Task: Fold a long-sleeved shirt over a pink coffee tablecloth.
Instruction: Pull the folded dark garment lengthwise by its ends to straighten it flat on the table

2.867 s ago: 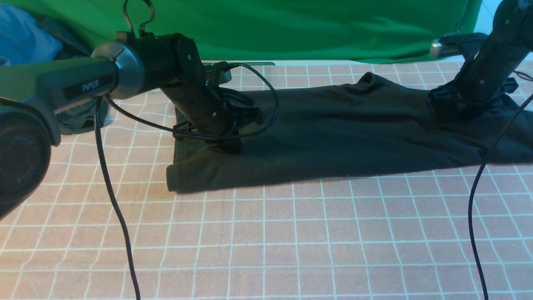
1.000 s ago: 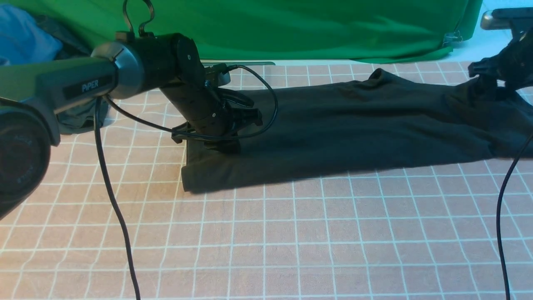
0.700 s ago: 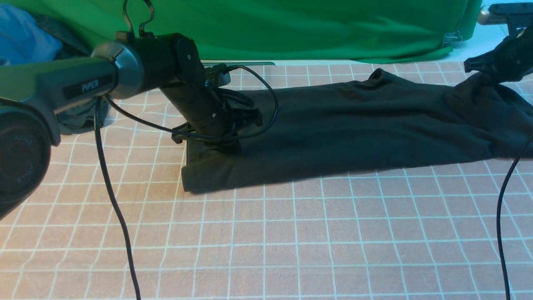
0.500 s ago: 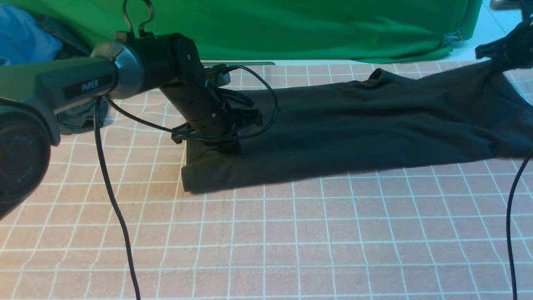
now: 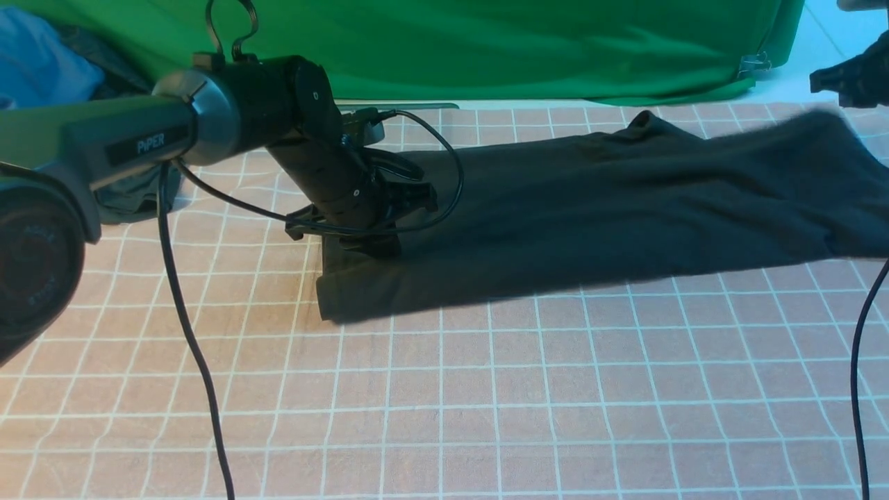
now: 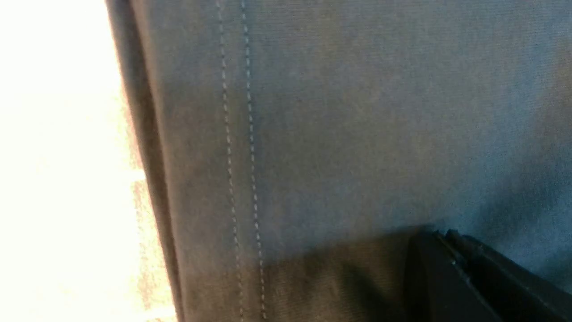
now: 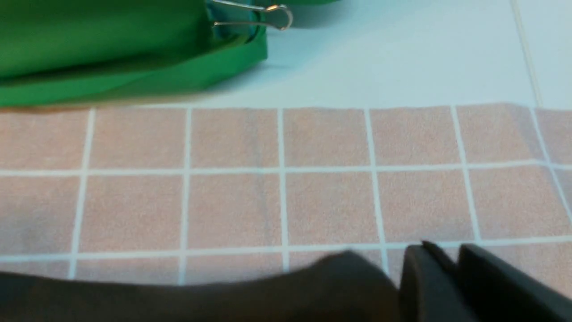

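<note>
On the pink cloth [image 5: 486, 389] the shirt [image 5: 611, 201] lies stretched, left claw [image 5: 370, 244] clenched on its hem, right claw [image 7: 447, 255] apart, empty, slightly open; folding across needs the free end gripped.

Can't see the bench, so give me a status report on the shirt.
Left gripper shut, pressing one end of the shirt. Right gripper aloft, clear of it. Shirt stretched across the pink tablecloth. Nothing else on it.
</note>
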Controlling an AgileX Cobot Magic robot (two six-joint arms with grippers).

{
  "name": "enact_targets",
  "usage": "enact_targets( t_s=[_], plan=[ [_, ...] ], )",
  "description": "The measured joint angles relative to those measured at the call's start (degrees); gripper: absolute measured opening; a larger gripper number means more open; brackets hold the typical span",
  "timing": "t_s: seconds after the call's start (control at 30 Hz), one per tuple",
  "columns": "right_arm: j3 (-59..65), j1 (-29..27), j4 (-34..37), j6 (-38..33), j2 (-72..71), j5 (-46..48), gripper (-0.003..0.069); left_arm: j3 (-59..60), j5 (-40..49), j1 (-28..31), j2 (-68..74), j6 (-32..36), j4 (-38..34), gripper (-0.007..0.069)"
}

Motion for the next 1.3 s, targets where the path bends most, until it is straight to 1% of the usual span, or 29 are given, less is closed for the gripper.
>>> enact_targets(
  t_s=[0.03, 0.1, 0.17, 0.23, 0.27, 0.33, 0.37, 0.4, 0.47, 0.5, 0.53, 0.6, 0.7, 0.77, 0.8, 0.93, 1.0, 1.1, 1.17, 1.23, 1.3],
  plan=[
    [0.00, 0.00, 0.00, 0.00, 0.06, -0.35, 0.0227, 0.00, 0.00, 0.00, 0.00, 0.00, 0.06, 0.0014],
    [0.00, 0.00, -0.06, 0.00, 0.12, -0.39, 0.0338, 0.00, 0.00, 0.00, 0.00, -0.28, 0.34, 0.0014],
    [-0.11, 0.00, -0.06, 0.05, -0.57, 1.20, 0.0414, 0.00, 0.70, 0.00, -0.45, -2.47, 1.75, 0.0014],
    [-0.11, 0.00, -0.11, 0.60, -1.81, 4.30, 0.0441, 0.00, 2.02, 0.22, -1.33, -4.78, 3.00, 0.0014],
    [-0.11, 0.00, -0.11, 1.54, -2.92, 6.66, 0.0440, 0.00, 2.93, 0.39, -2.28, -6.12, 4.05, 0.0014],
    [-0.11, 0.00, -0.11, 2.21, -5.43, 11.49, 0.0402, 0.00, 5.48, 0.99, -5.02, -8.48, 6.08, 0.0014],
    [-0.11, 0.08, -0.11, 2.20, -7.04, 14.22, 0.0361, 0.00, 6.76, 1.25, -6.57, -9.38, 6.68, 0.0014],
    [-0.11, 0.06, -0.11, 1.58, -9.43, 17.94, 0.0268, 0.00, 8.91, 1.45, -8.36, -10.78, 7.66, 0.0014],
    [-0.17, 0.38, 0.02, 1.09, -11.90, 21.63, 0.0175, 0.00, 12.37, 1.58, -10.37, -12.03, 9.21, 0.0014],
    [-0.21, 0.66, 0.14, 1.01, -13.55, 23.73, 0.0104, 0.00, 14.35, 1.58, -11.04, -12.45, 9.95, 0.0014],
    [-0.21, 0.93, 0.22, 0.83, -14.46, 25.10, 0.0067, 0.00, 15.74, 1.58, -11.16, -12.72, 10.01, 0.0014],
    [-0.21, 1.73, 0.71, 0.19, -16.04, 27.15, 0.0038, 0.00, 17.81, 1.58, -10.93, -12.91, 9.30, 0.0015],
    [-0.21, 2.54, 1.48, -0.18, -16.87, 28.41, 0.0036, 0.00, 19.06, 1.53, -10.47, -12.78, 8.68, 0.0030],
    [-0.21, 3.75, 2.28, -0.17, -17.07, 29.51, 0.0036, 0.00, 18.27, 1.53, -10.00, -10.88, 8.22, 0.0076],
    [-0.21, 4.06, 2.69, -0.17, -17.07, 29.92, 0.0036, 0.00, 17.49, 1.53, -9.69, -10.33, 8.01, 0.0111],
    [-0.21, 4.93, 4.59, -0.17, -17.07, 30.58, 0.0036, 0.66, 16.89, 1.47, -8.45, -10.69, 7.61, 0.0325],
    [-0.21, 5.30, 5.27, -0.17, -17.07, 30.64, 0.0036, 1.23, 17.09, 1.42, -7.23, -12.46, 9.08, 0.0467],
    [-0.21, 5.51, 5.87, -0.17, -17.07, 30.74, 0.0036, 1.69, 18.06, 1.42, -5.07, -13.79, 10.01, 0.0618],
    [-0.21, 5.51, 5.95, -0.17, -17.07, 30.74, 0.0036, 1.69, 18.07, 1.42, -2.96, -13.11, 9.89, 0.0666],
    [-0.21, 5.51, 5.95, -0.17, -17.07, 30.79, 0.0036, 1.69, 17.80, 1.42, -1.85, -11.95, 9.19, 0.0677],
    [-0.21, 5.55, 5.95, -0.17, -17.07, 31.04, 0.0036, 1.69, 17.80, 1.42, -0.60, -8.63, 7.17, 0.0677]
  ],
)
